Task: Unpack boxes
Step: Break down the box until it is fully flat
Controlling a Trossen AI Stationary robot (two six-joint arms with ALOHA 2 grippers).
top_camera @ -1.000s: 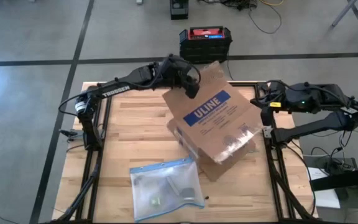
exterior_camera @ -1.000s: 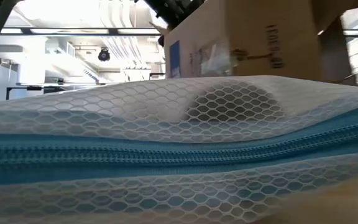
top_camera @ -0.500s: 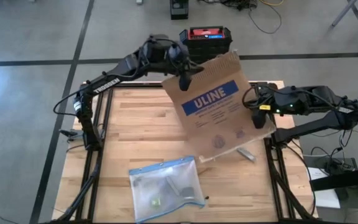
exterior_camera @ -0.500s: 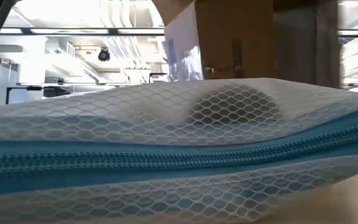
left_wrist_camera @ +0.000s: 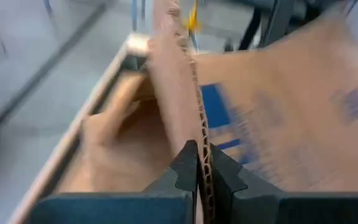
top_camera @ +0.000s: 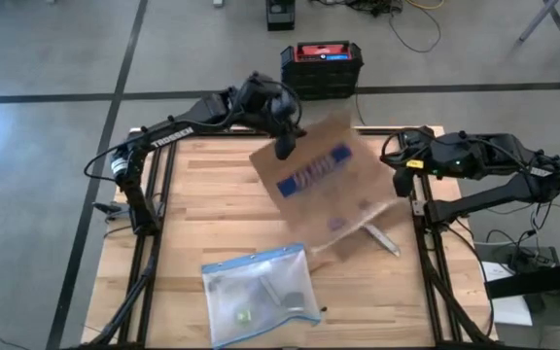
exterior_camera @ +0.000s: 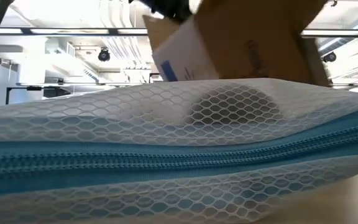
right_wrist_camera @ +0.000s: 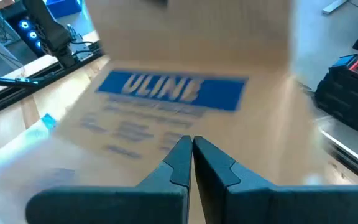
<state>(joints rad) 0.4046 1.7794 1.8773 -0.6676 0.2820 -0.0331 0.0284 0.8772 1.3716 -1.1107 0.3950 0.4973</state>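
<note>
The brown cardboard box with the blue ULINE label hangs tilted over the middle of the table, blurred with motion. My left gripper is shut on its far upper edge. My right gripper is shut at the box's right side, and its fingertips point at the labelled face. In the low view the box rises behind the pouch, its lower end hidden. A small grey piece lies flat on the table below the box's right edge. My left gripper pinches the box's open corrugated wall edge between its two fingers, one inside the box and one outside. The fingers come slanting down from the table's far left. The box hangs tilted below them. Whether my right gripper touches the labelled face, I cannot tell.
A clear zip pouch with blue edges lies at the table's near middle and fills the low view's foreground. A black crate with a red top stands on the floor beyond the far edge.
My left gripper has moved only a little, rolling as it went. The box has lifted off the table and turned. A small grey piece now lies on the table where the box stood.
</note>
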